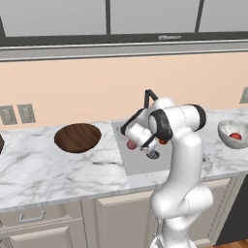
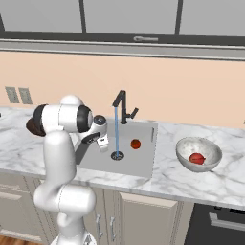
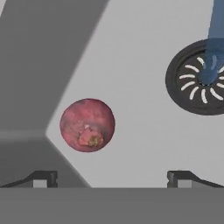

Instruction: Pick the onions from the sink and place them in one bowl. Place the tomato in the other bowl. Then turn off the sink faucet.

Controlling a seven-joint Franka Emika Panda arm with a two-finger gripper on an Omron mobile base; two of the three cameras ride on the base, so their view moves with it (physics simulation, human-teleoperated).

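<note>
Hovering over the sink (image 2: pixel 143 165), gripper (image 3: pixel 112 178) with its tips set wide apart and nothing between them. Below it, on the grey sink floor near a corner, the mauve onion (image 3: pixel 87 125): round, mottled pink-red, with a small rough yellowish scar on its lower side; seen as a pink ball (image 1: pixel 131 144) beside the arm in the left base view. Nearby, round dark drain (image 3: pixel 199 78) with pale spokes, struck by a thin blue stream of water (image 2: pixel 116 129) falling from the black faucet (image 2: pixel 123 106). Also in the sink, on the far side of the stream, the tomato (image 2: pixel 135 143), small, glossy, orange-red. Resting inside the pale bowl (image 2: pixel 210 160) on the marble counter to the right, the deep red onion (image 2: pixel 196 158). On the counter to the left, well apart from the sink, the wooden bowl (image 1: pixel 77 137), wide, shallow, dark brown, holding nothing.
</note>
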